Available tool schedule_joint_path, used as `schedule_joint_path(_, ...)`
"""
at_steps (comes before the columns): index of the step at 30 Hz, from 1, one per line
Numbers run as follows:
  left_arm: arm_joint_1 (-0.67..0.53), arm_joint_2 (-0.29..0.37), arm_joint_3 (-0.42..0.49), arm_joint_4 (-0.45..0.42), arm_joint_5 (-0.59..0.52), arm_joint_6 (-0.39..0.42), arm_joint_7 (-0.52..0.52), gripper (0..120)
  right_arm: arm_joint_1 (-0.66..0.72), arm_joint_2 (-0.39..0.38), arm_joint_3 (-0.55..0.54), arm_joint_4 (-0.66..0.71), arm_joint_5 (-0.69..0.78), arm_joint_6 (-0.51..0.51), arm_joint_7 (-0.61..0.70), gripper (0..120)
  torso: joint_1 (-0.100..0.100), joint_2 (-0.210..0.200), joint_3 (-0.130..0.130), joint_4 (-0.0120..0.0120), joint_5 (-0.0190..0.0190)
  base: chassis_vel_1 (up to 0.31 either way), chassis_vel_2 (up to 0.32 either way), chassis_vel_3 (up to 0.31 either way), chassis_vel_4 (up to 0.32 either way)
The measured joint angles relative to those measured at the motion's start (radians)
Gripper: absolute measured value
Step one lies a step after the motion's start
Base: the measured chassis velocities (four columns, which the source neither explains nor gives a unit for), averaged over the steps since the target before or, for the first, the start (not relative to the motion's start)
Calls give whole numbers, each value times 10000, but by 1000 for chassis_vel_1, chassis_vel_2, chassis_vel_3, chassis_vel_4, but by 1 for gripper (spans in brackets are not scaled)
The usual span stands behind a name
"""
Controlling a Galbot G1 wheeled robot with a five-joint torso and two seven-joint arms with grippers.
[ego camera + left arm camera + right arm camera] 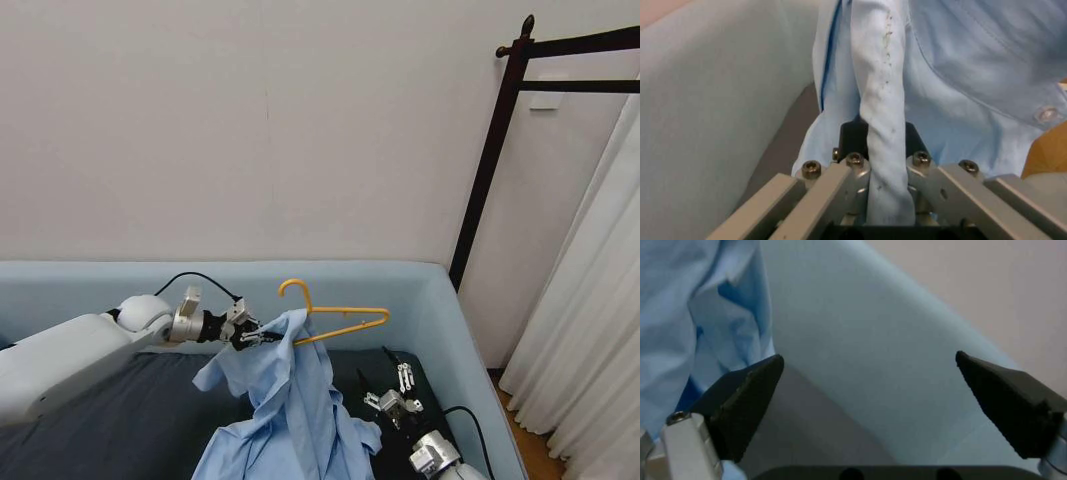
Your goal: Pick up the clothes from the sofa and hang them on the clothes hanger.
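The left tool is clenched on a rolled fold of the light blue shirt, above the sofa seat. The shirt hangs from this grip, long axis near vertical, lower end piled on the dark cushion. The orange hanger runs left to right, hook upward, left end under the shirt's top. The right tool sits low beside the shirt, fingers spread, gripping nothing.
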Motion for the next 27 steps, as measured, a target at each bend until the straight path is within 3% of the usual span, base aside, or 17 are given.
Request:
schedule_joint_path(11, 1685, 902, -1454, -215, 496, -120, 203, 1, 281, 414, -621, -665, 293, -1026, -954, 100, 0, 1, 0, 0, -2, 0, 0, 0, 0)
schedule_joint_path(20, 2045, 1550, -1802, -583, 516, -149, 428, 1, 1084, 846, -1082, -1970, -94, -1631, -889, 100, 0, -1, 1, 1, 0, 0, 0, 0, 0)
schedule_joint_path(27, 2337, 1861, -2163, -920, 565, -176, 465, 1, 986, 563, -1368, -2208, -942, -1844, -1155, 100, 0, 0, 1, -3, 1, 0, 0, 0, 0)
